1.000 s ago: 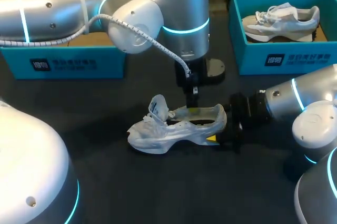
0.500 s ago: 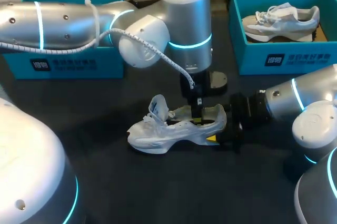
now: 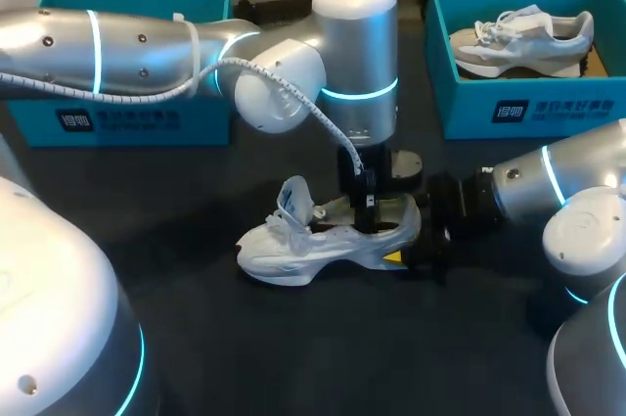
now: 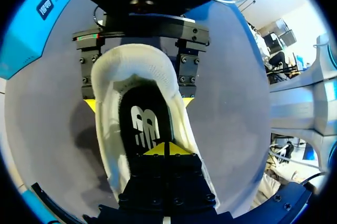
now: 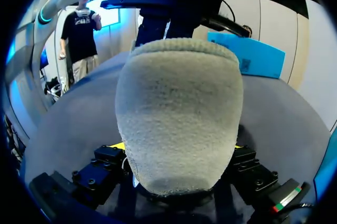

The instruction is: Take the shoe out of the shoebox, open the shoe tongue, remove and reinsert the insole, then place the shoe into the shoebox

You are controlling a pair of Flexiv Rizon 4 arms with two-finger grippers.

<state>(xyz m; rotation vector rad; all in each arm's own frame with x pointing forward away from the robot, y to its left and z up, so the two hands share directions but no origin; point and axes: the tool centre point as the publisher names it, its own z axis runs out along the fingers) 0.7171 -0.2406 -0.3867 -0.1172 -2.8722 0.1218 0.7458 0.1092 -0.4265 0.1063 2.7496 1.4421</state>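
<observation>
- Down into the collar of the white mesh sneaker (image 3: 313, 245) with the left gripper (image 4: 166, 149) now. A second ago hung just above the opening, half a second ago right at the rim.
- Pressed together at the yellow tips, over the black printed insole (image 4: 142, 124) inside the sneaker; cannot tell whether anything is pinched between them.
- Clamped on the sneaker's heel from both sides with the right gripper (image 5: 178, 150), low and level with the table, same as in both earlier frames.
- No shift in the sneaker either: upright on its sole in the middle of the dark table (image 3: 293, 357), toe toward the left arm's side, heel toward the right, white tongue (image 3: 293, 199) pulled up and forward.
- Swung further in toward the middle with the left arm's silver elbow since a second ago.
- Well behind, at the far right, a teal cardboard shoebox (image 3: 528, 108) with a beige sneaker (image 3: 523, 39) lying in it.
- At the far left, a second teal shoebox (image 3: 127, 117), partly behind the left arm.
</observation>
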